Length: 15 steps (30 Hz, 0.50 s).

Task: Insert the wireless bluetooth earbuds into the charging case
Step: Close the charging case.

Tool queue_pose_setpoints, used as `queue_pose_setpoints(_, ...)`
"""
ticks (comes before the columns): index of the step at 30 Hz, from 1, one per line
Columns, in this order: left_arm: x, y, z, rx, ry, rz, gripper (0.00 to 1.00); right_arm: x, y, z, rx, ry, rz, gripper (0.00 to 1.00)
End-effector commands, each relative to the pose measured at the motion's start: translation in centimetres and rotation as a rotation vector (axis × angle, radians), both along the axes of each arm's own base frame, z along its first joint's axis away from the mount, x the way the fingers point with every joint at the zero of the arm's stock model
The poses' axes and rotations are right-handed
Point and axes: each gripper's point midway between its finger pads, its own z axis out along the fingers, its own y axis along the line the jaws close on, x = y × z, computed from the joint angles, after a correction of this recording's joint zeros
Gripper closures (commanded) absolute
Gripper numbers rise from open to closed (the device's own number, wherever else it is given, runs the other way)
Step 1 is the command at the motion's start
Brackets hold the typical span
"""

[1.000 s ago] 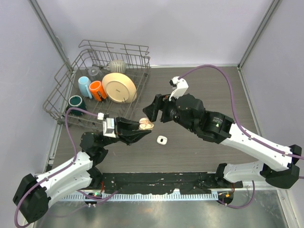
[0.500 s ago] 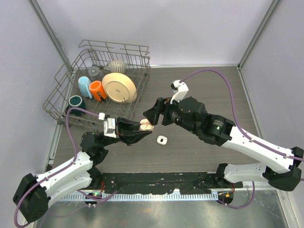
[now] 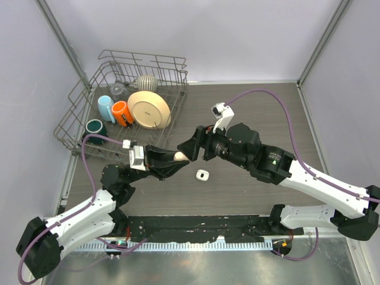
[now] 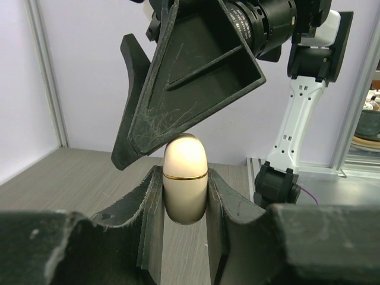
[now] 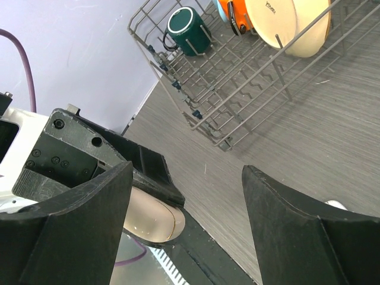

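Observation:
My left gripper is shut on the cream charging case, which has a gold seam and is closed. In the left wrist view the case stands upright between the two pads, its rounded top poking out. My right gripper is open, and one of its fingers hangs just above the case's top. From the right wrist the case shows beside the left finger, with the jaws wide and nothing between them. A small white rounded box lies on the table below both grippers.
A wire dish rack stands at the back left, holding a cream plate, an orange cup, a blue cup, a green mug and a ribbed ball. Walls close in on the left, back and right.
The right gripper has moved left and down toward the case, so its finger now covers part of it from above. The left arm and the case have stayed put.

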Motion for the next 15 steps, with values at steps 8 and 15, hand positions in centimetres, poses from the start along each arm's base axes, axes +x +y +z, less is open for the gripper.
queue_pose_setpoints(8,0.1,0.8,2.9,-0.074,-0.055,0.041,1.00,-0.5,0.3,-0.8,-0.049,-0.015,0.050,0.22)
queue_pose_setpoints(15,2.3,0.0,0.6,0.060,0.106,0.100,1.00,3.7,-6.4,-0.5,-0.054,-0.042,-0.369,0.20)
